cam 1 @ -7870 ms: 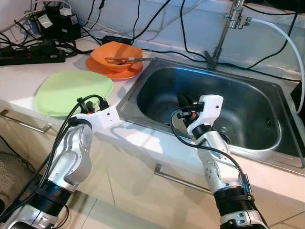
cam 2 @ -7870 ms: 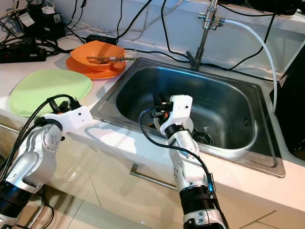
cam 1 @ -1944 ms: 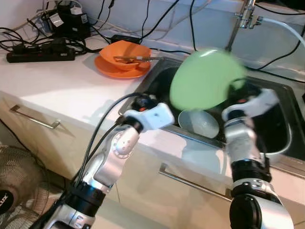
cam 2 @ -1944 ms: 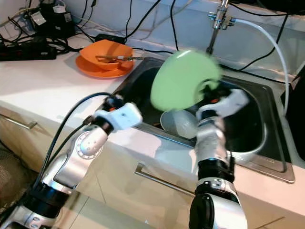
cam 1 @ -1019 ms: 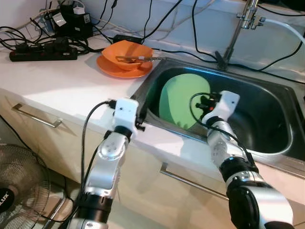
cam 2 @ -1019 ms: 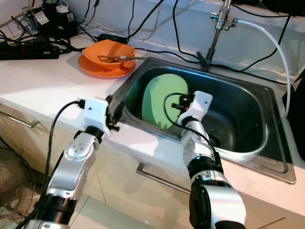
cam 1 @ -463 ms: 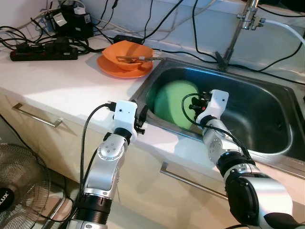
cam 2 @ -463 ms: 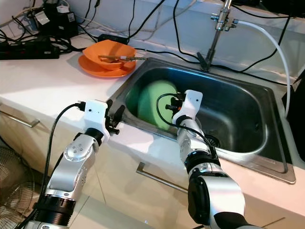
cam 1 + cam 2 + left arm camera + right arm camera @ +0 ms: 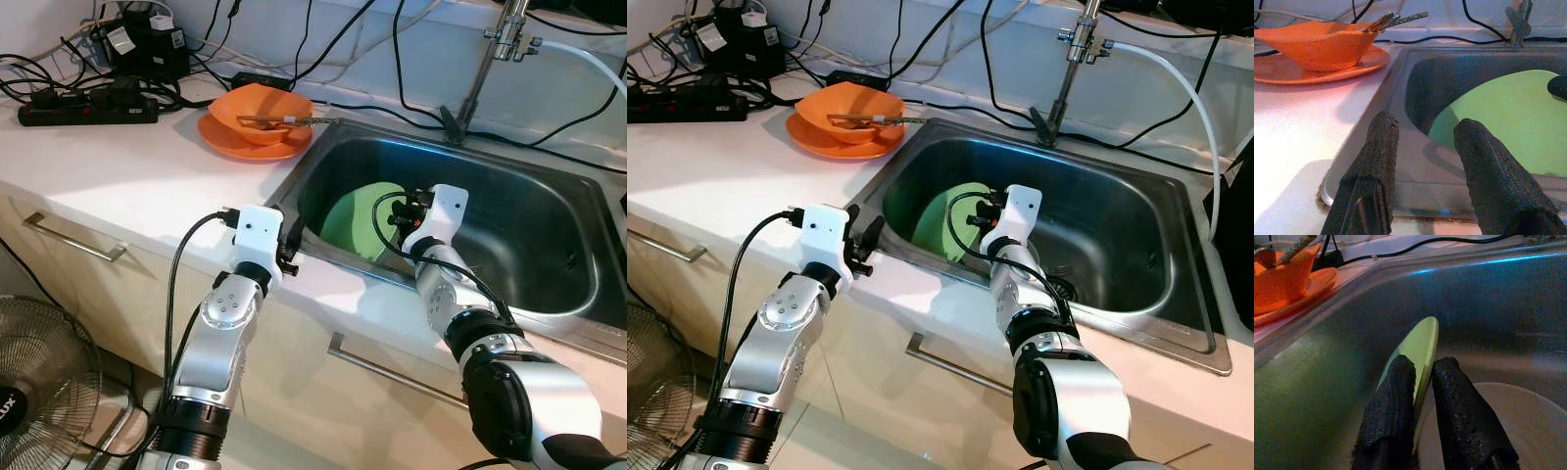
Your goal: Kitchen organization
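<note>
A green plate (image 9: 355, 215) leans low against the left wall inside the steel sink (image 9: 529, 211). My right gripper (image 9: 396, 219) is down in the sink, shut on the plate's rim. The right wrist view has both fingers (image 9: 1396, 396) pinching the green plate (image 9: 1423, 340) edge-on, above a pale dish (image 9: 1503, 426) on the sink floor. My left gripper (image 9: 291, 250) hovers at the sink's front left rim, open and holding nothing (image 9: 1425, 134). An orange bowl (image 9: 257, 106) with utensils sits on an orange plate on the counter, left of the sink.
A faucet (image 9: 482, 59) rises behind the sink, with cables draped along the back wall. A power strip (image 9: 78, 108) and plugs crowd the counter's far left. Drawer handles (image 9: 73, 250) run below the counter, and a fan (image 9: 34, 392) stands on the floor.
The green plate has sunk lower in the sink over the last second, still in my right gripper. My left gripper has stayed at the rim.
</note>
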Available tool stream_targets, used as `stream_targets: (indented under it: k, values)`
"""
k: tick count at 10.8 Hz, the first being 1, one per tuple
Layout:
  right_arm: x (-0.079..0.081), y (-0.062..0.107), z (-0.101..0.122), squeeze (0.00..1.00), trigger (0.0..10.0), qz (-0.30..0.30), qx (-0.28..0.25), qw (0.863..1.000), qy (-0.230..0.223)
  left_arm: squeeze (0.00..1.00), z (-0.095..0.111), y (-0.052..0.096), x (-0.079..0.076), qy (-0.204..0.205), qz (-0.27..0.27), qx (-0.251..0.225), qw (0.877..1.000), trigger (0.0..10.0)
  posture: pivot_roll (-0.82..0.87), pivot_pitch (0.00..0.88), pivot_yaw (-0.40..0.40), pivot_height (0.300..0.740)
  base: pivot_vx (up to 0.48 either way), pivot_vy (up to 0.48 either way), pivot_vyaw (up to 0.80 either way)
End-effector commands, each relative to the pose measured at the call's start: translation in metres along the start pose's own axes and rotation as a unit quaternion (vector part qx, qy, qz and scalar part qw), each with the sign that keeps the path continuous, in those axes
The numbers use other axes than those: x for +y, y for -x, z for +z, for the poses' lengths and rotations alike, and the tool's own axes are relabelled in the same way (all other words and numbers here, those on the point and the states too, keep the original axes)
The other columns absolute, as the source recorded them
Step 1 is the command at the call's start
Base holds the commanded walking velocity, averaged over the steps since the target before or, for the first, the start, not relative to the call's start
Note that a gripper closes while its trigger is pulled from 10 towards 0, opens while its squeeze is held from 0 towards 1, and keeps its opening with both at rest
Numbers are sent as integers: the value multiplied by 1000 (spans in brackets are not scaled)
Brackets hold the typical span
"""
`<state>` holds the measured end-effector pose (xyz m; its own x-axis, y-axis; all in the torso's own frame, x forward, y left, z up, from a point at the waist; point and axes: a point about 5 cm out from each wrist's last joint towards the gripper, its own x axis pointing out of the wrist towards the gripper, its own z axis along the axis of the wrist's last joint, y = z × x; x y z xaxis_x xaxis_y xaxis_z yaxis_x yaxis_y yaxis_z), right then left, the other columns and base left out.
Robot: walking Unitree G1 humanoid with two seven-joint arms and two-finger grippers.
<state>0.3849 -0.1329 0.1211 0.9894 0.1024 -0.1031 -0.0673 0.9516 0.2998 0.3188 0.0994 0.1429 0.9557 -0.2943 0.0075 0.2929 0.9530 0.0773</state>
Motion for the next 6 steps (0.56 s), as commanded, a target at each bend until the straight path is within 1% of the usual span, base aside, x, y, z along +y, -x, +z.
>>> stream_targets:
  k: [1,2,3,4,5,6]
  values:
    - [2,-4,12,1000,10000,10,-14,1000,25,0,0,1,-2,-4,-3,0,1000,10000,272,4,-79,740,0,0,0]
    - [2,-4,18,961,10000,12,-30,998,63,0,0,1,-2,-8,-2,0,1000,10000,271,4,-78,740,0,0,0]
    - [0,-5,28,0,10000,2,-49,994,97,0,-1,1,-3,-11,-2,1,1000,10000,268,3,-79,740,0,0,0]
    - [-1,-5,35,0,10000,-1,-68,989,132,0,-1,1,-4,-13,-3,3,1000,10000,264,3,-80,740,0,0,0]
    - [-1,-5,42,0,10000,-3,-88,978,191,0,-2,1,-5,-16,-3,5,1000,10000,263,2,-81,740,0,0,0]
    - [1,-5,44,0,10000,1,-96,974,204,0,-2,1,-5,-17,-4,6,1000,10000,264,2,-82,740,0,0,0]
